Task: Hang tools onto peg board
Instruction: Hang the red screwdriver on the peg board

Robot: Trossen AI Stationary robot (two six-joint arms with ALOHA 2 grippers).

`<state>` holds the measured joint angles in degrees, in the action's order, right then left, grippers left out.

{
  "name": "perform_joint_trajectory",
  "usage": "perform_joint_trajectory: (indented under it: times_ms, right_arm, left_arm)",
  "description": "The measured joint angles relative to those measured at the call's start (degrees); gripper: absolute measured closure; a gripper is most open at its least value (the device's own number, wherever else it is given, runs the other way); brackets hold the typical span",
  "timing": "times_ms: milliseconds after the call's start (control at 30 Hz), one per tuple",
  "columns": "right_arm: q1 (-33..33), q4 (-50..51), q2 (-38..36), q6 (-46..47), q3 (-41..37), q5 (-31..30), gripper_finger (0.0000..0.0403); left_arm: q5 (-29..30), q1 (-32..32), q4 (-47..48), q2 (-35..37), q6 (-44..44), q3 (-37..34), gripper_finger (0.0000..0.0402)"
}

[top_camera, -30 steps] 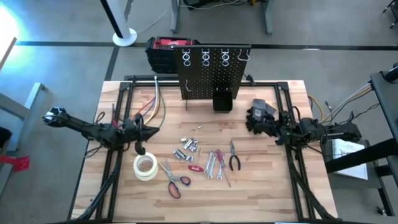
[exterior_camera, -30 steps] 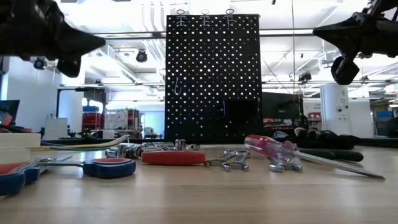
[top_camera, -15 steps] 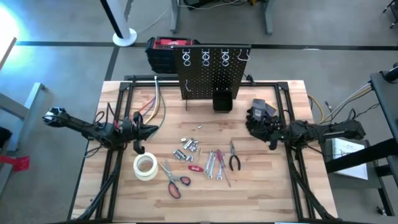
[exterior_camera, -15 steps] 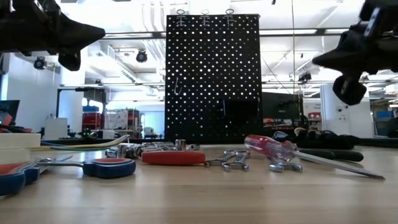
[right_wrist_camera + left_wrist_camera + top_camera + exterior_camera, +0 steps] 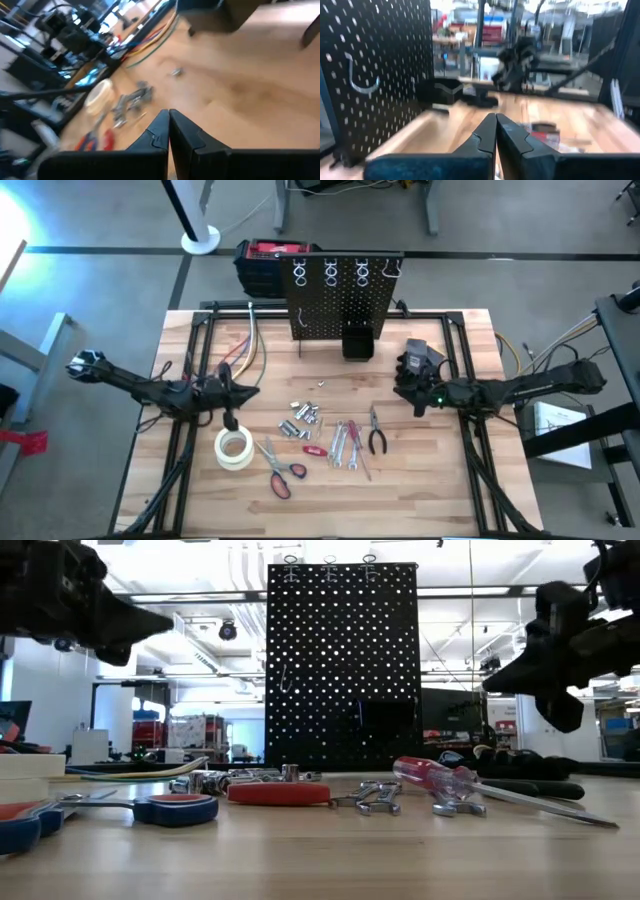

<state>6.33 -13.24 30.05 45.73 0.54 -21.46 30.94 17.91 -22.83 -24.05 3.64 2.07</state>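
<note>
The tools lie loose on the wooden table: red-handled scissors, black-handled pliers, a red-handled screwdriver, wrenches, a flat red tool and silver sockets. The black peg board stands upright at the far edge, with silver ring hooks on top and a black bin at its foot. My left gripper is shut and empty, held above the table left of the tools. My right gripper is shut and empty, right of the tools, near the pliers.
A white tape roll lies below my left gripper. A black glove lies by my right arm. A red-and-black toolbox stands behind the peg board. Coloured cables run along the table's left part.
My right gripper has gone slightly toward the table's left, still beside the glove, and has mainly come down. It has stayed shut. The tools have not moved.
</note>
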Motion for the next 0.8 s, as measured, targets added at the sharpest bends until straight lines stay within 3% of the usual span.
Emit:
perform_joint_trajectory:
  times_ms: [167, 333, 467, 667, 800]
  right_arm:
    - [-1.7, -2.5, 2.5, -1.2, 0.0, -2.8, 0.0403]
    - [-6.3, -5.7, 6.8, 0.1, 0.4, 2.7, 0.0403]
    - [-12.2, -2.7, 13.1, -2.7, 3.8, 6.2, 0.0403]
    - [-18.9, -2.6, 26.4, 0.3, 7.8, 21.9, 0.0403]
    - [-18.2, -5.8, 33.9, -0.1, 8.4, 26.0, 0.0403]
  left_arm:
    - [5.9, 0.4, 1.6, -1.0, 5.7, -1.4, 0.0402]
    - [14.6, 0.9, 10.9, -0.9, 10.3, -1.4, 0.0402]
    - [15.4, 2.2, 18.3, -0.9, 19.6, -1.4, 0.0402]
    - [20.3, 5.3, 19.3, -2.9, 35.2, -1.5, 0.0402]
    - [22.5, 7.0, 19.6, -7.7, 42.3, -1.5, 0.0402]
